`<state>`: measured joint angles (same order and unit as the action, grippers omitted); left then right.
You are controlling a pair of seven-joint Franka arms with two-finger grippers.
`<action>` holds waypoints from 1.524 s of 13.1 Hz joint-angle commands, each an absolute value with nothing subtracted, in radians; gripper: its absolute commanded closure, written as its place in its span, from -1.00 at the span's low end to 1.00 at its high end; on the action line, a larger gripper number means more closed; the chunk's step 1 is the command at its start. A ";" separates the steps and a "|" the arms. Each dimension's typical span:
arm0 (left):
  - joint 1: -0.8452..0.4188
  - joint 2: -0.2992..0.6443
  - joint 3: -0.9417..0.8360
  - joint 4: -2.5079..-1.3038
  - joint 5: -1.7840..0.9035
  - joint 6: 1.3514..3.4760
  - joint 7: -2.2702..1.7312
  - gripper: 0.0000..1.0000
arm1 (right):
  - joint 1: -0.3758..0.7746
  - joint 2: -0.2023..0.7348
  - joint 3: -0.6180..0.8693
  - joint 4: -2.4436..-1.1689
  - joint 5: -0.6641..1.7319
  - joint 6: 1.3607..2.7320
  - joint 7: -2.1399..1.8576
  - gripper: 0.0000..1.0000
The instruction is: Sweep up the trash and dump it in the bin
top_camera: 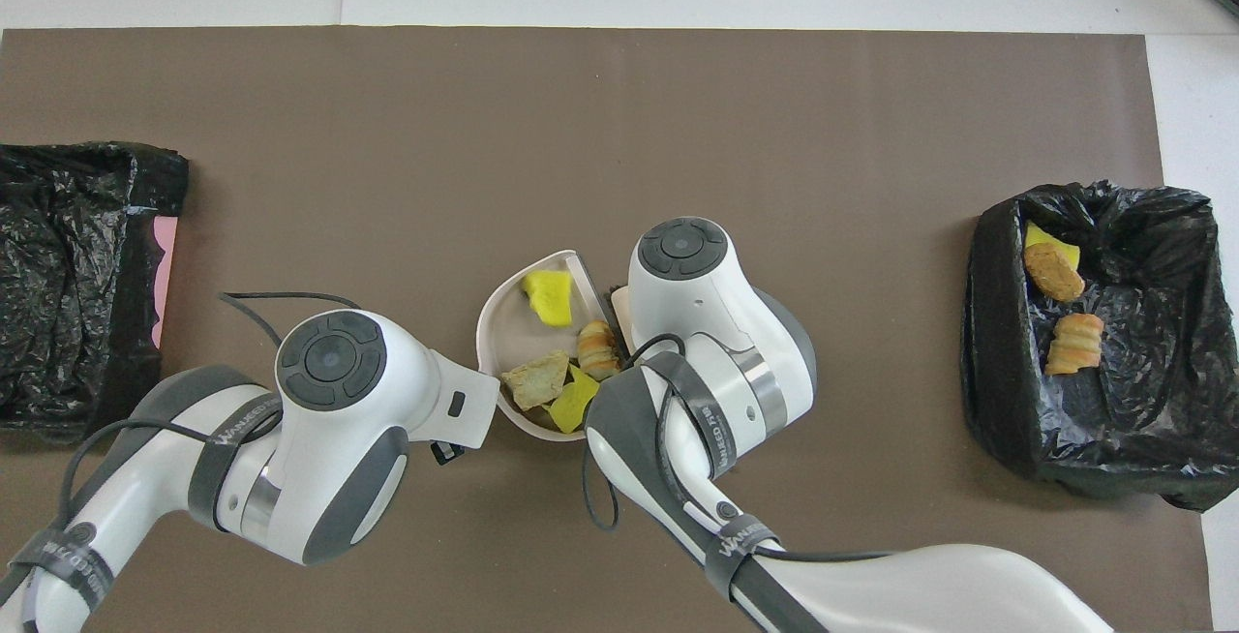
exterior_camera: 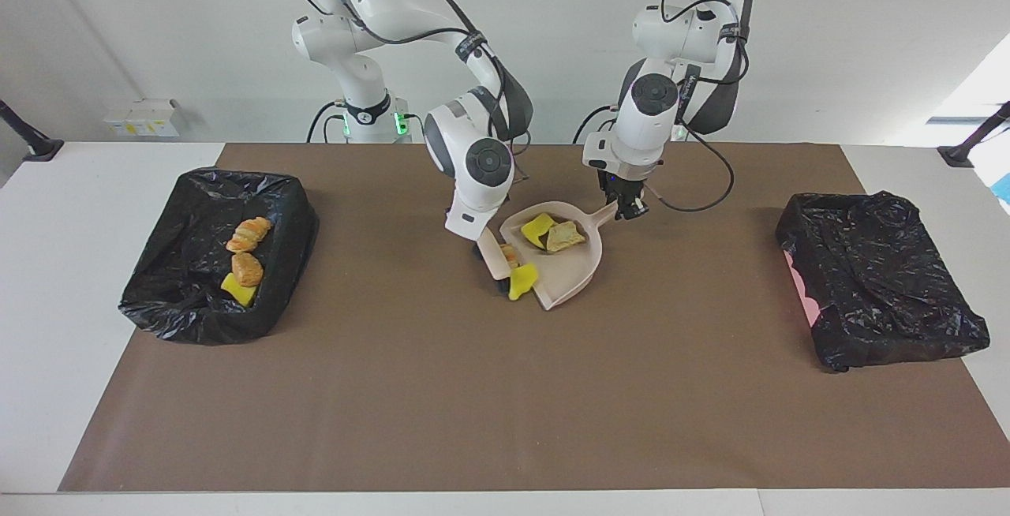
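Your right gripper (exterior_camera: 479, 248) was clamped on the brush (exterior_camera: 495, 261), pressed against the dustpan's (exterior_camera: 572, 271) open edge; a croissant scrap (exterior_camera: 510, 255) and a yellow sponge (exterior_camera: 522, 280) lay at that lip, touching the brush; your left gripper (exterior_camera: 629, 208) was closed on the dustpan's handle, with one sponge (exterior_camera: 538, 228) and one bread piece (exterior_camera: 565, 236) deeper in the pan; from overhead both grippers were hidden under the wrists and the brush barely showed; you had seven scraps: four at the pan, three (exterior_camera: 245, 257) in the bin (exterior_camera: 290, 216) at the right arm's end; a second bin (exterior_camera: 876, 279) sat at the left arm's end.
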<state>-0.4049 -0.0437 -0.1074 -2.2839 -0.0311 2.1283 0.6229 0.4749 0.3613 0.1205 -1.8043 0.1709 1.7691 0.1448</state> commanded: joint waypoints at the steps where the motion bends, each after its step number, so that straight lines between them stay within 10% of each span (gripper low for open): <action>1: -0.408 -0.046 -0.100 -2.298 -0.034 2.163 0.592 1.00 | 0.482 0.360 0.126 -1.796 0.268 1.802 0.185 1.00; 12: -0.336 -0.066 -0.095 -2.261 -0.034 2.071 0.505 1.00 | 0.356 0.272 0.103 -1.801 0.166 1.614 0.216 1.00; 20: -0.096 -0.195 -0.089 -2.174 -0.034 1.979 0.544 1.00 | 0.604 0.225 0.115 -1.896 0.231 1.635 0.523 1.00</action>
